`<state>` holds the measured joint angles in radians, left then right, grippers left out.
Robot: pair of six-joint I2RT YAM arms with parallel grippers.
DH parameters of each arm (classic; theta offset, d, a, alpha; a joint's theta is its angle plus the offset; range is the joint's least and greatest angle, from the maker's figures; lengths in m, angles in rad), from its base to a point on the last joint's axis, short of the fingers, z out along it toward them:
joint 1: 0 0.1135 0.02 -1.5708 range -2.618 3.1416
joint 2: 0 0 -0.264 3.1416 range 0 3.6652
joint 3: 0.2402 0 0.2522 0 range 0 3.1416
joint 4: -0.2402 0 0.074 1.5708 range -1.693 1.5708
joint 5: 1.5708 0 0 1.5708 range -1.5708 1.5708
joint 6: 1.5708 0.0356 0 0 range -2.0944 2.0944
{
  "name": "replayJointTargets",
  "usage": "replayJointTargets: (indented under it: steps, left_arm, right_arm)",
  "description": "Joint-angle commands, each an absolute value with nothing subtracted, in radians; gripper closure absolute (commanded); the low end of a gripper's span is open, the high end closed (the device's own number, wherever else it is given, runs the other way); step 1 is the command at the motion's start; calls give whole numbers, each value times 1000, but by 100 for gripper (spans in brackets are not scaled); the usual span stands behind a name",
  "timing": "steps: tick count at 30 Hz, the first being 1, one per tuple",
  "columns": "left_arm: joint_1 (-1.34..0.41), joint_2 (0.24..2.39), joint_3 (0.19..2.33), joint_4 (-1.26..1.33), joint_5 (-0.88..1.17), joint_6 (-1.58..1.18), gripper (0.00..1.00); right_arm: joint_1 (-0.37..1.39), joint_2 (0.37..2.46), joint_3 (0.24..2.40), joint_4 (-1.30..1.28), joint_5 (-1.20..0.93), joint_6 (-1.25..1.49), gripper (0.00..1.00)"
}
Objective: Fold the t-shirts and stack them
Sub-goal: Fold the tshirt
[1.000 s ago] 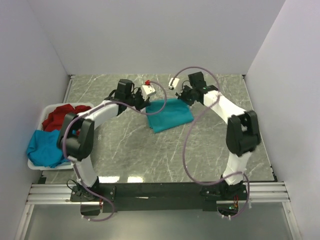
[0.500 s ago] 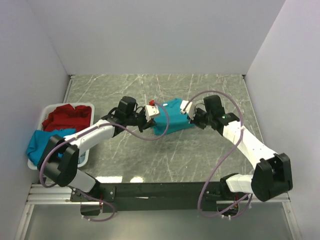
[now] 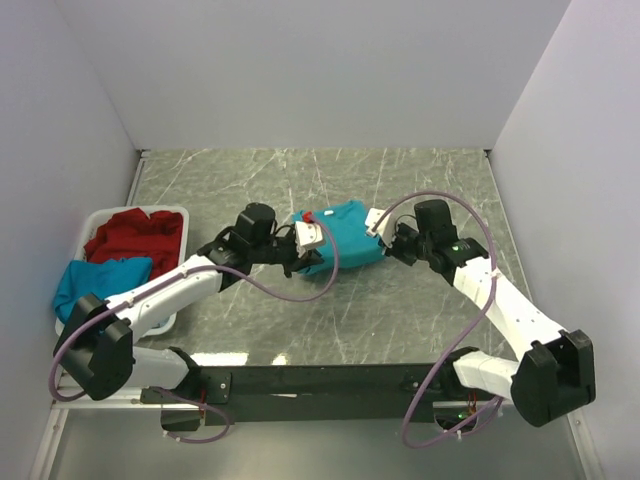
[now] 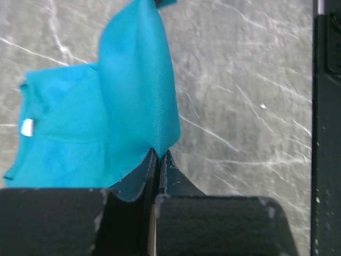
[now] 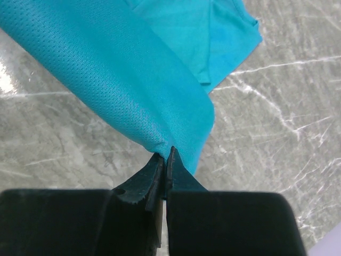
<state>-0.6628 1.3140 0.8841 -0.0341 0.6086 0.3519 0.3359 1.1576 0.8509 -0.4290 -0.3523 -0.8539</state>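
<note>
A teal-blue t-shirt (image 3: 340,238) lies partly folded in the middle of the marble table. My left gripper (image 4: 157,156) is shut on its near left edge (image 4: 136,96), which is lifted into a fold over the flat part with the white collar tag. My right gripper (image 5: 166,153) is shut on the shirt's right edge (image 5: 133,80), also raised off the table. In the top view the left gripper (image 3: 298,248) and the right gripper (image 3: 385,234) flank the shirt. A red t-shirt (image 3: 130,233) and another teal-blue t-shirt (image 3: 92,282) rest in the basket.
A white plastic basket (image 3: 178,214) stands at the table's left edge by the left wall. Grey marble table (image 3: 400,320) surrounds the shirt. Walls close in the back, left and right. A black rail runs along the near edge.
Both grippers have carried the shirt's far edge toward me, folding the shirt over itself. Both arms have stretched higher and nearer.
</note>
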Motion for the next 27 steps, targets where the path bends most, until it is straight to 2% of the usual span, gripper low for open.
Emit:
replayJointTargets:
  steps: [1, 7, 12, 20, 27]
  left_arm:
    - [-676, 1296, 847, -25, 623, 321, 99]
    - [-676, 1307, 810, -15, 552, 345, 100]
    - [-660, 1336, 845, -12, 476, 396, 100]
    - [-531, 1448, 946, 40, 515, 408, 100]
    - [-448, 1603, 1138, 3, 581, 433, 100]
  right_arm:
    - [337, 1106, 825, -413, -347, -854, 100]
    - [336, 1089, 802, -425, -341, -893, 100]
    - [336, 1156, 865, -414, -336, -896, 100]
    - [334, 1408, 1089, -388, -298, -887, 100]
    - [333, 1595, 1285, -408, -281, -882, 100]
